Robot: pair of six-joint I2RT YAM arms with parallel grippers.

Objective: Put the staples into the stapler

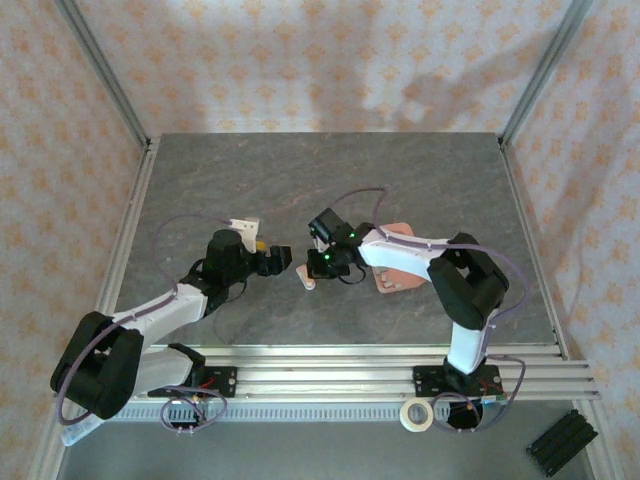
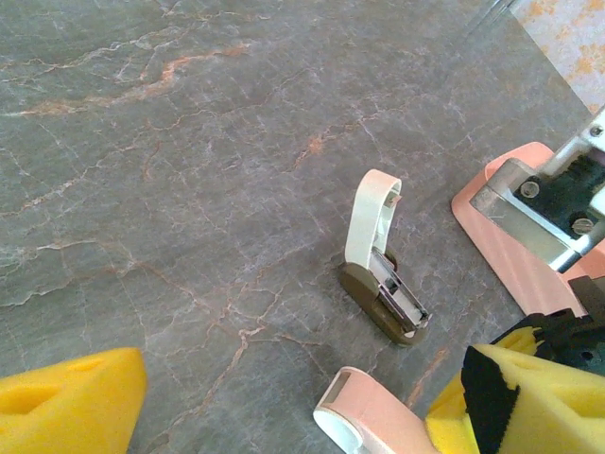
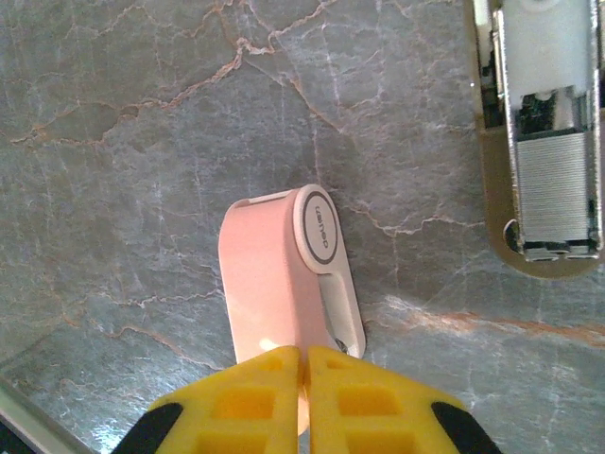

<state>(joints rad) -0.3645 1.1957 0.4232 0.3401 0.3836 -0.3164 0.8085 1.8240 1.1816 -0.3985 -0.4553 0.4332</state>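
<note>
In the magazine channel of the stapler (image 2: 367, 284), near mid-table: the staples (image 3: 558, 189), a silvery ribbed strip lying flat, its long axis running along the channel. White lid (image 2: 371, 210) hinged up near vertical at the far end of the brown base (image 3: 492, 199); channel uncovered. Loading looks done, and closing the lid is the likely remaining step. Just beside it, apart and roughly parallel: a pink mini stapler (image 3: 284, 274), closed, flat on the table (image 2: 189, 170). Right claw (image 3: 304, 364): yellow fingers pressed together over the near end of the pink mini stapler, nothing visibly gripped. From it, the staples lie forward and off to the right. Left claw (image 2: 302, 378): fingers spread wide, holding nothing. The stapler sits ahead of it, nearer the right finger than the left, its channel running obliquely toward the right finger. Salmon-pink tray (image 2: 492, 232) is further right, beneath the right arm. Judgement: both claws are near, but the left is open and faces the raised lid, so it is better placed. The right would have to shift sideways first.
</note>
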